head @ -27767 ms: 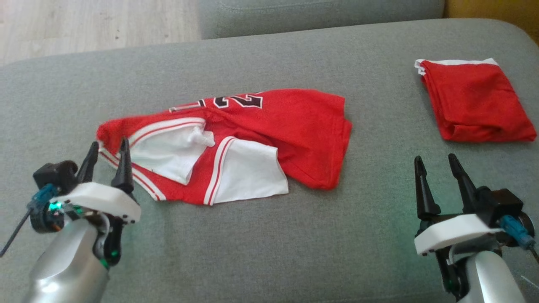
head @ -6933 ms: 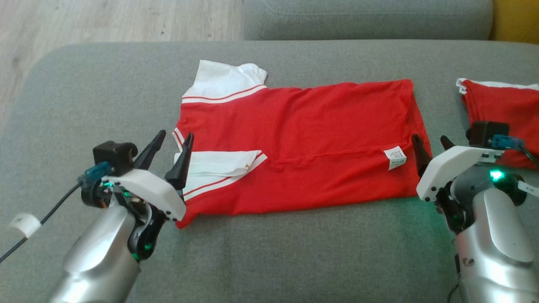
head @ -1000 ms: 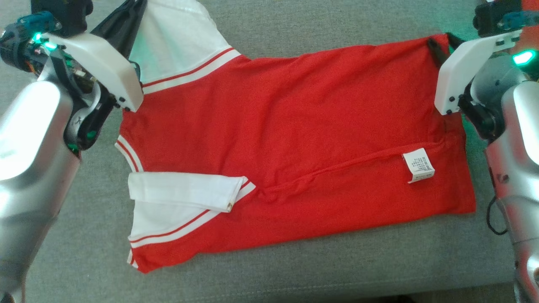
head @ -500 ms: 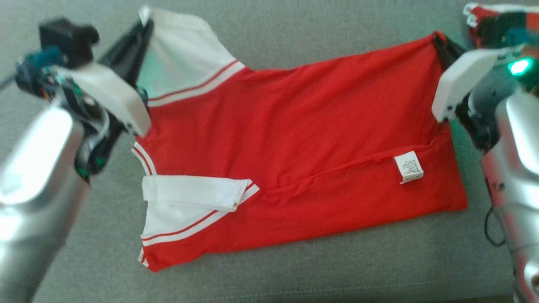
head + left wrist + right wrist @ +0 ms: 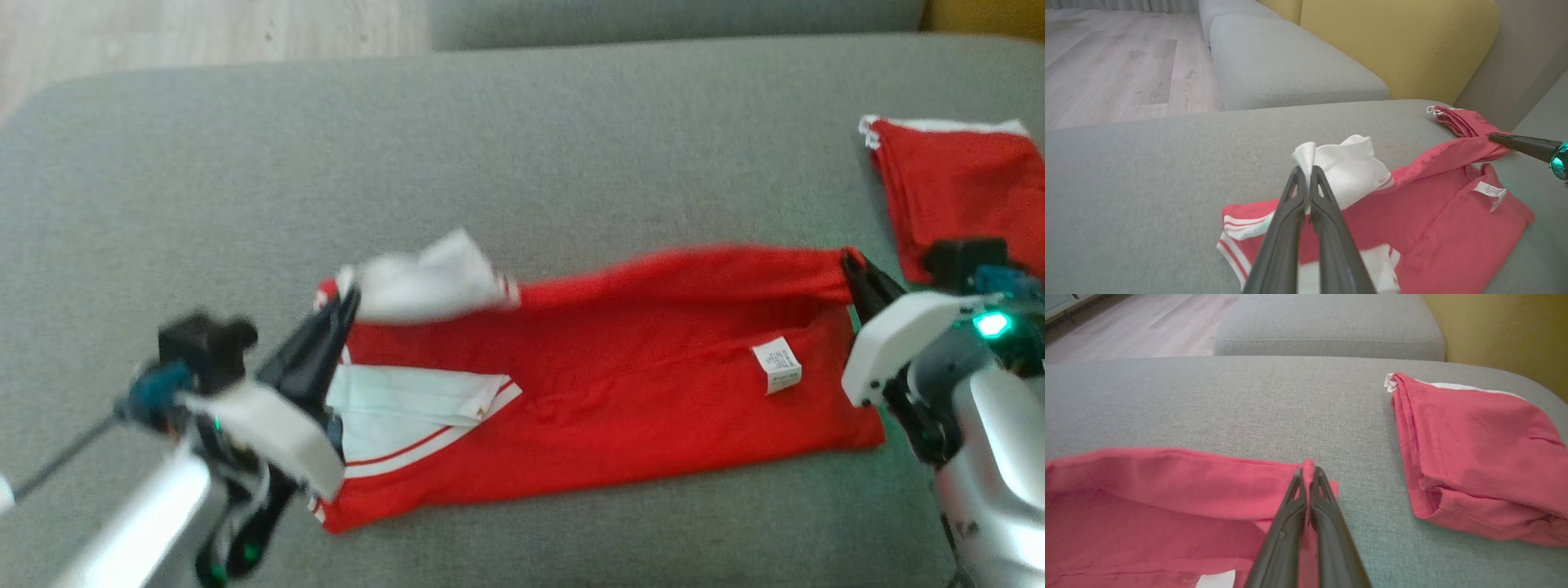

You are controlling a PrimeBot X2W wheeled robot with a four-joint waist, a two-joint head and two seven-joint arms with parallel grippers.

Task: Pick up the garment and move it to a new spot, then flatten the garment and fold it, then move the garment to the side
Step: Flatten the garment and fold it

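The garment [image 5: 620,384] is a red jersey with white sleeves, lying on the grey sofa seat [image 5: 522,163]. Its far long edge is lifted off the cushion and drawn toward me. My left gripper [image 5: 349,296] is shut on the white sleeve [image 5: 424,286] at the far left corner; in the left wrist view the gripper [image 5: 1306,173] pinches that sleeve [image 5: 1347,171]. My right gripper [image 5: 849,265] is shut on the far right red corner; in the right wrist view the gripper [image 5: 1308,473] clamps the hem [image 5: 1208,477]. A white label [image 5: 777,367] faces up.
A second, folded red garment [image 5: 963,188] lies at the seat's far right, also in the right wrist view [image 5: 1478,457]. Another grey cushion [image 5: 1290,61] and a yellow one [image 5: 1396,41] stand behind. Wooden floor [image 5: 1106,61] lies beyond the seat's left end.
Both grippers have pulled the garment's far edge up and toward me, folding it over; the right gripper has shut on the red corner. The camera has shifted too.
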